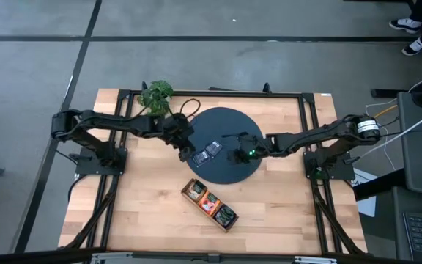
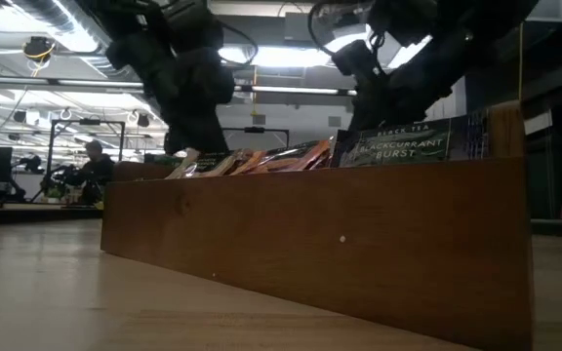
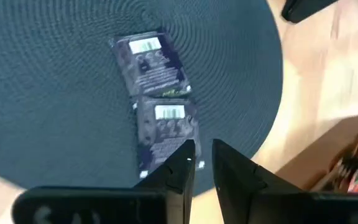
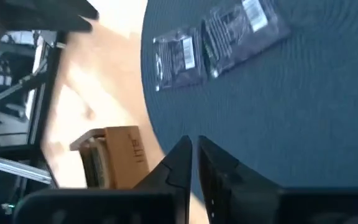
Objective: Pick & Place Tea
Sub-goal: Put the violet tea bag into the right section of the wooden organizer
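Two dark arms reach inward from opposite sides of a wooden table (image 1: 145,213) and meet over a dark round mat (image 1: 226,125) near its middle. The left gripper (image 3: 202,163) hangs over the mat's edge, close above the nearer of two dark blue tea sachets (image 3: 165,129); its fingers (image 3: 178,169) stand narrowly apart with nothing between them. The right gripper (image 4: 194,158) hovers over bare mat on the opposite side from the left one, a little away from the sachets, its fingers almost together and holding nothing. The two sachets lie flat on the mat, touching end to end, barcode faces up; the farther sachet (image 3: 151,63) sits toward the mat's centre. Just off the mat, on the bare wood, lies a long wooden tray (image 1: 209,204) with three compartments holding more sachets. A small leafy plant (image 1: 156,95) stands at the table's far edge, behind the left arm. From overhead the whole layout is plain. The table-level view shows instead the tray's side wall up close, hiding the mat, with sachets (image 2: 398,148) standing upright above its rim, one reading "Blackcurrant Burst", and a person (image 2: 93,166) seated in the room beyond.
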